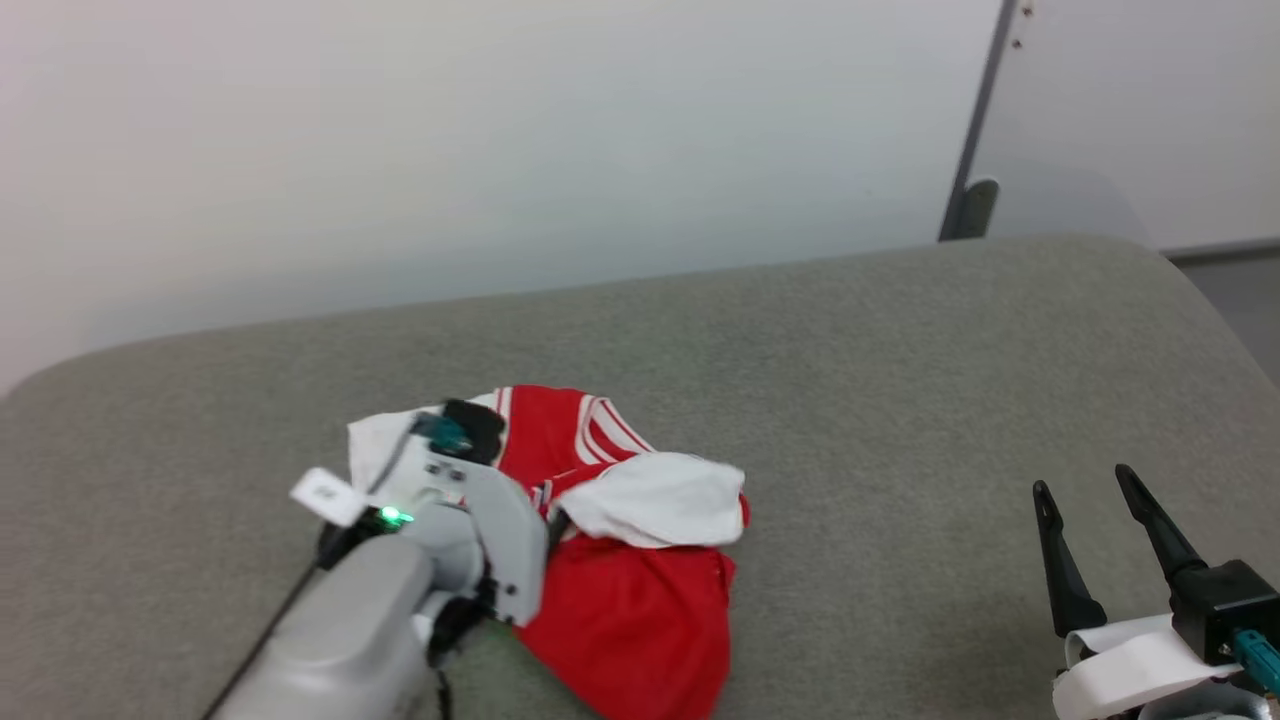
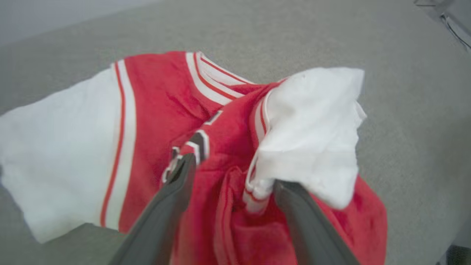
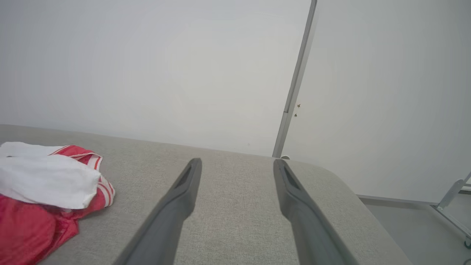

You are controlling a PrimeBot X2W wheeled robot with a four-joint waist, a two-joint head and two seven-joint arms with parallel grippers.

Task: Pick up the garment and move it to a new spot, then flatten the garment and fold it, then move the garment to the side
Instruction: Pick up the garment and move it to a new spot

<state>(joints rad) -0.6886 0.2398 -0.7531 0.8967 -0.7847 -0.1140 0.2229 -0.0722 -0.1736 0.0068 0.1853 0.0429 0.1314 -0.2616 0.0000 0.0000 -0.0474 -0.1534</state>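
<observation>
The garment (image 1: 620, 600) lies crumpled on the grey padded surface: red cloth with white sleeves and red-white striped trim. My left arm (image 1: 470, 520) hangs over its left part and hides the fingers there. In the left wrist view my left gripper (image 2: 235, 171) stands open, its tips above the garment (image 2: 154, 95), with a red fold and a white sleeve edge between the fingers. A bit of black, white-edged lettering shows by the left finger. My right gripper (image 1: 1084, 482) stands open and empty at the lower right, well away from the garment (image 3: 25, 221). The right wrist view has the right gripper (image 3: 237, 162) above bare surface.
The grey padded surface (image 1: 900, 400) runs wide to the right of the garment, with rounded far corners. A pale wall stands behind it, with a grey post (image 1: 975, 150) at the far right. Floor (image 1: 1240, 290) lies past the right edge, and a metal frame (image 3: 452, 191) stands there.
</observation>
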